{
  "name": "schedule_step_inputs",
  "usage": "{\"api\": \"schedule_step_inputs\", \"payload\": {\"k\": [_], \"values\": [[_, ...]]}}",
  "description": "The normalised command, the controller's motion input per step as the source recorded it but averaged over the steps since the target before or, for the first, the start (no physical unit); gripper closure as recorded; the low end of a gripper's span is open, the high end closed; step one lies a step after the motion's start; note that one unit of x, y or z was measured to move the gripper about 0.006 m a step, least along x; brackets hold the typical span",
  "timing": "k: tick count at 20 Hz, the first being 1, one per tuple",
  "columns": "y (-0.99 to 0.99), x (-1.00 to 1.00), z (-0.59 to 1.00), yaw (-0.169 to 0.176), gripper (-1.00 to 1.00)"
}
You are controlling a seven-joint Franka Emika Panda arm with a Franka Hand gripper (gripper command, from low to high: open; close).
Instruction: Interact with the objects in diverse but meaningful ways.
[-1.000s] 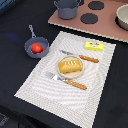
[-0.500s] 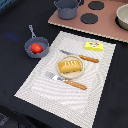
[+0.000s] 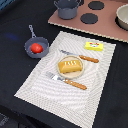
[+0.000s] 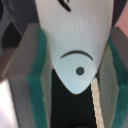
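Note:
In the wrist view a white fish-shaped piece [image 4: 75, 45] with a black eye and mouth line fills the space between my gripper's [image 4: 75, 97] green-padded fingers [image 4: 36, 92], which are shut on it. The gripper and the fish do not show in the exterior view. There, an orange-yellow bread loaf [image 3: 70, 65] sits on a small plate in the middle of the striped placemat [image 3: 50, 95]. A red tomato [image 3: 36, 48] lies in a grey pan [image 3: 31, 33] at the mat's left. A flat yellow butter block [image 3: 94, 46] lies at the mat's far right corner.
A wooden-handled knife [image 3: 81, 57] lies behind the loaf and a wooden-handled fork [image 3: 68, 81] in front of it. A toy stove top [image 3: 107, 22] with black burners runs along the back, with a grey pot [image 3: 67, 8] and a bowl [image 3: 123, 16] on it.

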Motion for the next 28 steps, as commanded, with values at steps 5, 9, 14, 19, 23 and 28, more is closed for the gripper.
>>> {"api": "schedule_step_inputs", "payload": {"k": [5,9,14,19,23,28], "values": [[-0.01,-0.19,-0.35,0.024,1.00],[-0.01,-0.18,-0.31,0.023,1.00],[-0.01,-0.18,-0.29,0.022,-1.00],[-0.03,-0.24,-0.28,0.019,-1.00],[-0.03,-0.26,0.04,0.038,-1.00],[0.00,-0.30,0.17,0.062,-1.00]]}}
